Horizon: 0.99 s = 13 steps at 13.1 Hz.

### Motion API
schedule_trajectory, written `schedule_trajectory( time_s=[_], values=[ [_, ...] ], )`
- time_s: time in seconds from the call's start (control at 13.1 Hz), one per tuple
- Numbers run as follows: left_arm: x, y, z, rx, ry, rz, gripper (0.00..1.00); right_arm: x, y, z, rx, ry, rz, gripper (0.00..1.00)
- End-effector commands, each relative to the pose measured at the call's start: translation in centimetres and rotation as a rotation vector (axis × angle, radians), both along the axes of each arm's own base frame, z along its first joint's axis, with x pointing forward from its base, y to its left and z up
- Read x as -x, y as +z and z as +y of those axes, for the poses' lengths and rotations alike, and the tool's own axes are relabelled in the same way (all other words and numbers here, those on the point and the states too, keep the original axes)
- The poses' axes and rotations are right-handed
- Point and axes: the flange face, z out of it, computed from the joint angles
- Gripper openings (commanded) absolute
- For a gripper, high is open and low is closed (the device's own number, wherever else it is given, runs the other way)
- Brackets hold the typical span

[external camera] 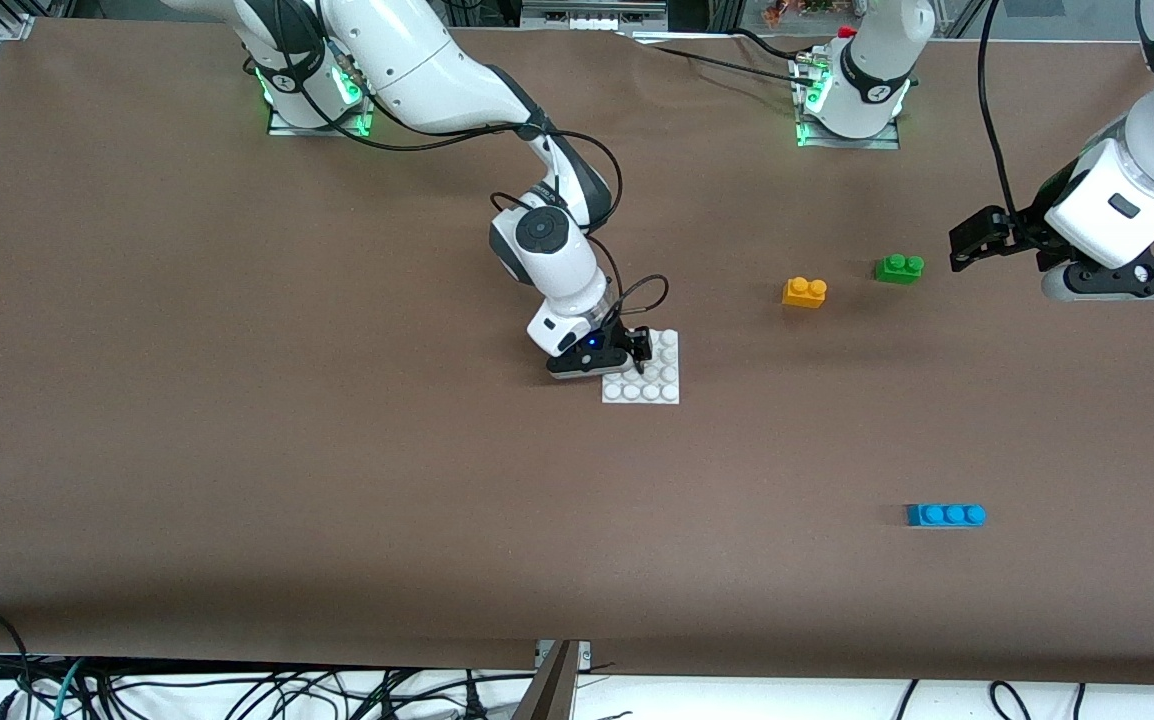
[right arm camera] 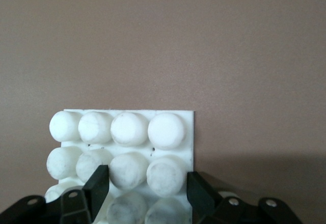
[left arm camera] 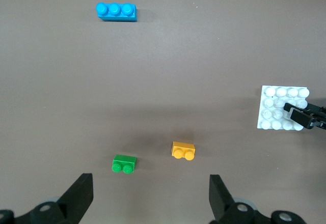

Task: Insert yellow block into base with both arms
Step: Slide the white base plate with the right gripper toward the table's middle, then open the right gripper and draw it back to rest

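The yellow block (external camera: 804,292) lies on the table, studs up, beside the green brick; it also shows in the left wrist view (left arm camera: 183,150). The white base (external camera: 652,385) lies mid-table and shows in both wrist views (right arm camera: 127,127) (left arm camera: 277,109). My right gripper (external camera: 640,350) is down on the base's edge, its fingers part open over the studs (right arm camera: 147,180). My left gripper (external camera: 967,245) hangs open and empty in the air near the green brick, toward the left arm's end (left arm camera: 151,193).
A green two-stud brick (external camera: 899,268) sits beside the yellow block, toward the left arm's end (left arm camera: 124,164). A blue three-stud brick (external camera: 945,514) lies nearer the front camera (left arm camera: 116,11). Brown paper covers the table.
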Motion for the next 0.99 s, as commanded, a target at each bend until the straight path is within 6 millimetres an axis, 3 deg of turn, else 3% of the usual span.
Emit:
schedule_trajectory(
  time_s=[0.0,0.23,0.38,0.54,0.61,0.76,0.92],
  values=[
    [-0.2,0.7,0.1,-0.023,-0.008,-0.003,1.00,-1.4,0.1,-0.4,0.008,-0.024,0.014,0.75],
    [-0.2,0.7,0.1,-0.023,-0.006,-0.003,1.00,-4.1,3.7,-0.3,0.013,-0.057,0.099,0.79],
    [-0.2,0.7,0.1,-0.023,-0.008,-0.003,1.00,-4.6,5.7,0.3,0.003,-0.060,0.130,0.83],
    [-0.2,0.7,0.1,-0.023,-0.006,-0.003,1.00,-5.9,8.0,-1.1,0.010,-0.068,0.143,0.84],
    [-0.2,0.7,0.1,-0.023,-0.006,-0.004,1.00,-7.1,9.8,-2.7,0.021,-0.086,0.159,0.86],
    [-0.2,0.7,0.1,-0.023,-0.006,-0.004,1.00,-9.0,14.6,-7.1,0.052,-0.122,0.203,1.00],
    [-0.2,0.7,-0.1,-0.025,-0.011,-0.005,1.00,-11.0,20.1,-14.8,0.107,-0.108,0.247,1.00]
  ],
)
